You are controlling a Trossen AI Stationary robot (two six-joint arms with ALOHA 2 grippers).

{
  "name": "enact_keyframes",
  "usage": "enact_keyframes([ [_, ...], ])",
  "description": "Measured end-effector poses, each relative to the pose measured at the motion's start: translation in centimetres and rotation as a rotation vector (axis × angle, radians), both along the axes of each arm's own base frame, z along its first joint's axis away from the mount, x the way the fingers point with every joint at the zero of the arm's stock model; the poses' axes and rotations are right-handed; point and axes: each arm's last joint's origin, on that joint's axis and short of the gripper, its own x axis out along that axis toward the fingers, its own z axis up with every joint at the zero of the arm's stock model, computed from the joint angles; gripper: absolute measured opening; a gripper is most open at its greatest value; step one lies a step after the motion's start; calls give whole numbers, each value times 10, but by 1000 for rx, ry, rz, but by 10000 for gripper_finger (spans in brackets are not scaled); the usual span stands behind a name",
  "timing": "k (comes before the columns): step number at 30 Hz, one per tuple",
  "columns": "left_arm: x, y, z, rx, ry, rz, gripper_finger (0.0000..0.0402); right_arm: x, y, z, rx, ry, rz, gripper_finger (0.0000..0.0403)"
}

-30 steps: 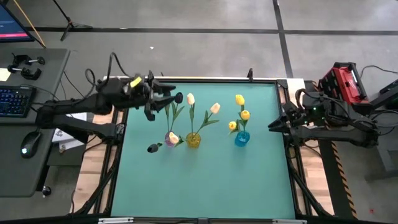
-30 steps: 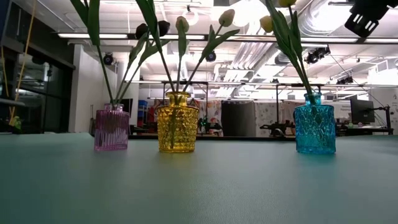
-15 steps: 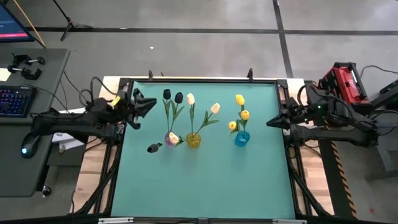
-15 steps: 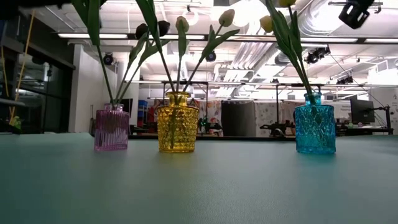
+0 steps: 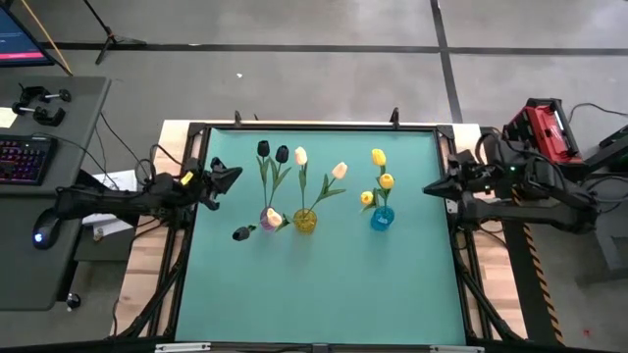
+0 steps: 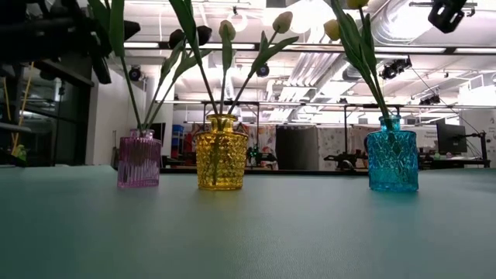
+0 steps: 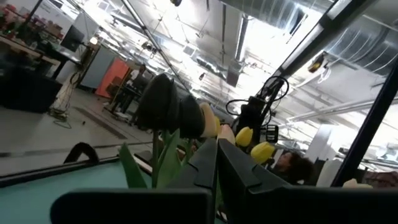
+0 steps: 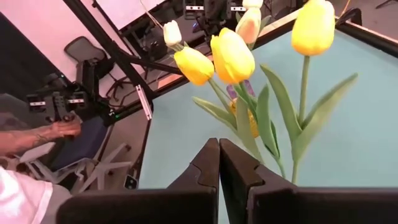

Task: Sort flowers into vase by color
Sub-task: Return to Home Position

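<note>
Three glass vases stand in a row mid-table: pink (image 5: 268,218), yellow (image 5: 305,222) and blue (image 5: 382,219). Black tulips (image 5: 272,152) rise from the pink vase, and another black bud (image 5: 241,233) leans out toward the near left. Cream-white tulips (image 5: 339,171) stand in the yellow vase and yellow tulips (image 5: 379,157) in the blue one. My left gripper (image 5: 233,175) hovers shut at the table's left edge, left of the black tulips. My right gripper (image 5: 428,190) hovers shut at the right edge, right of the blue vase. Neither holds anything.
The teal mat (image 5: 324,294) is bare in front of the vases. A desk with a keyboard (image 5: 22,157) stands beyond the left edge. A red device (image 5: 545,127) sits behind the right arm. A person's arm (image 8: 37,134) shows off the table in the right wrist view.
My left gripper has drawn back from the black tulips toward the table's left edge and has shut with nothing in it. The flowers stand as before.
</note>
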Motion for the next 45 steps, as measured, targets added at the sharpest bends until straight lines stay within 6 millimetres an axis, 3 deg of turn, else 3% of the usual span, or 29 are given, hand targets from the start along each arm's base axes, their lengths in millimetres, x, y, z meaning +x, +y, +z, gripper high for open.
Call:
enact_keyframes([
  [8, -1, 1, 0, -52, -21, 9, 0, -17, 3, -24, -12, -120, -14, 0],
  [15, -1, 0, 0, -50, -19, 3, 0, 21, -4, -73, -60, -512, 18, 0],
  [20, 0, 0, -1, -40, -7, 6, 0, 35, -5, -115, -5, -612, 57, 0],
  [24, 0, 0, -1, -44, -8, 4, 0, 35, -1, -127, -30, -675, 72, 0],
  [34, 0, 0, -1, -44, -7, 3, 0, 40, 7, -148, -50, -569, 85, 0],
  [45, -1, 0, -7, -49, 62, 4, 0, 44, 6, -173, -7, -297, 79, 0],
])
